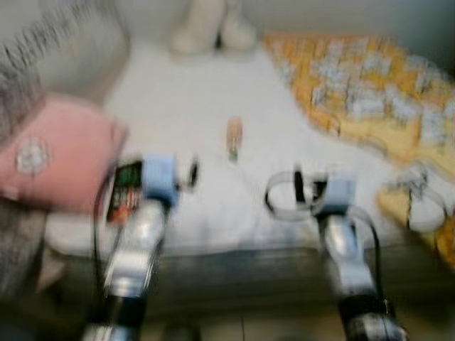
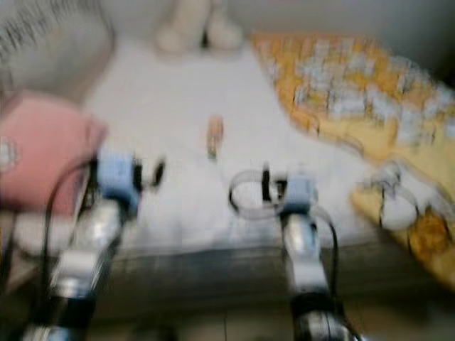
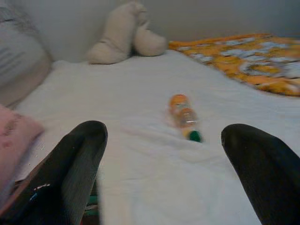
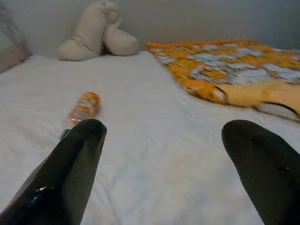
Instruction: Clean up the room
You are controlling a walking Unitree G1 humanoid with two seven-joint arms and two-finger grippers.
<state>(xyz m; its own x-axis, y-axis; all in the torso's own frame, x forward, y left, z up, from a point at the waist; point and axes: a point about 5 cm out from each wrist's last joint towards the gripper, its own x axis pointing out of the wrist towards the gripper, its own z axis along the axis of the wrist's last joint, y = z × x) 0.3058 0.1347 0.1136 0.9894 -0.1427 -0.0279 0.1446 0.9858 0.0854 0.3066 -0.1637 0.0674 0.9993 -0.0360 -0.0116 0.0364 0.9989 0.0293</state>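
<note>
Far left, at the bed's left edge: a pink pillow (image 1: 60, 153), with a grey pillow (image 3: 18, 61) behind it toward the head corner. Just right of the pink pillow, over the near edge of the bed (image 3: 140, 84): the left claw (image 3: 164, 154), fingers (image 3: 77, 159) spread wide, nothing between them. Beyond it, near the middle of the white sheet: a small bottle (image 3: 184, 116), orange label, green cap, lying flat. Long axis roughly head-to-foot of the bed, cap end toward the near edge, slightly skewed. From the left claw, ahead and a little to the right, almost centred in the gap between the fingers; from the right claw (image 4: 164, 159), ahead and off to the left, past its left finger. Judged nearer and better lined up for the left arm; a grasp across the bottle's width would probably suit, with a reach forward and down. At the head edge, behind the bottle: a cream stuffed toy (image 3: 124, 33). Right claw likewise spread, empty, over the near edge. Right side of the bed: a rumpled orange blanket (image 4: 225, 70).
</note>
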